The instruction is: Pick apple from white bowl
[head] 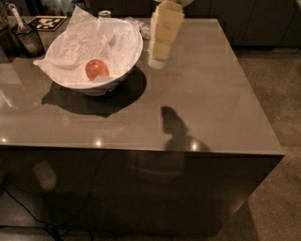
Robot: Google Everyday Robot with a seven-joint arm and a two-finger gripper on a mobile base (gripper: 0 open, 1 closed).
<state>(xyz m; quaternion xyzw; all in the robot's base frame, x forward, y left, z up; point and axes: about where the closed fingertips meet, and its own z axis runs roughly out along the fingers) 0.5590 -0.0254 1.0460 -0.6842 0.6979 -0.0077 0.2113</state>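
Note:
A small red-orange apple [97, 69] lies in the white bowl [123, 60], which is lined with crumpled white paper and stands at the back left of the grey table [202, 108]. My gripper [158, 62] hangs from the top of the view on its pale arm, just right of the bowl's rim and above the table. It is to the right of the apple and apart from it.
A dark container with a utensil [27, 38] stands at the far left edge. A black-and-white marker card [48, 22] lies behind the bowl. A small round item [104, 14] sits at the back. The table's right and front edges drop to the carpeted floor.

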